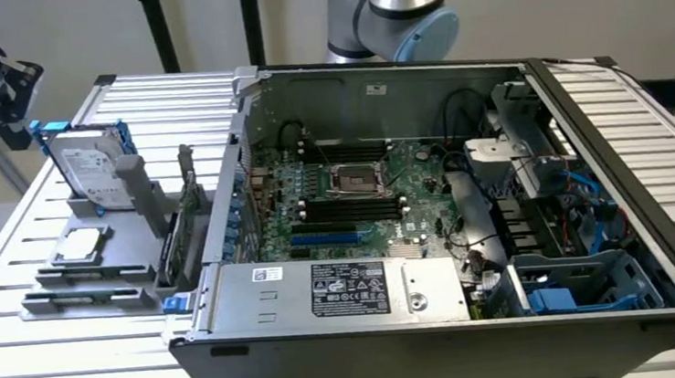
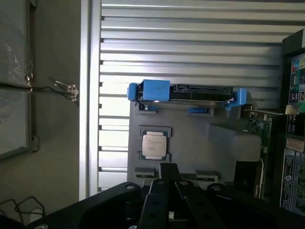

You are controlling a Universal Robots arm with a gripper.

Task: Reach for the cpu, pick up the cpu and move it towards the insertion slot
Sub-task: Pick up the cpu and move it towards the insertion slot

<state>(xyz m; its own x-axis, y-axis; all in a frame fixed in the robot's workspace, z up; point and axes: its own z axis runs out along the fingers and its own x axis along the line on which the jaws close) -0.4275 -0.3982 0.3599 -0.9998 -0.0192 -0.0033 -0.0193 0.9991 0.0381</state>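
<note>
The cpu (image 1: 82,245), a small silver-grey square chip, lies flat in a grey holder (image 1: 136,262) on the slatted table, on the exterior view's left, outside the computer case. In the wrist view the cpu (image 2: 155,145) sits in its square recess a short way beyond my gripper (image 2: 169,168). The black fingers look pressed together, with nothing between them, well above the chip. The insertion slot (image 1: 355,180), a shiny metal frame with a dark centre, is on the green board inside the open case. The arm (image 1: 402,9) rises behind the case.
An upright silver hard drive (image 1: 89,169) with blue rails stands in the holder just behind the cpu; the same hard drive (image 2: 186,93) is in the wrist view. A card (image 1: 188,202) stands upright between holder and case wall (image 1: 234,189). Cables and a blue bay crowd the case's right side.
</note>
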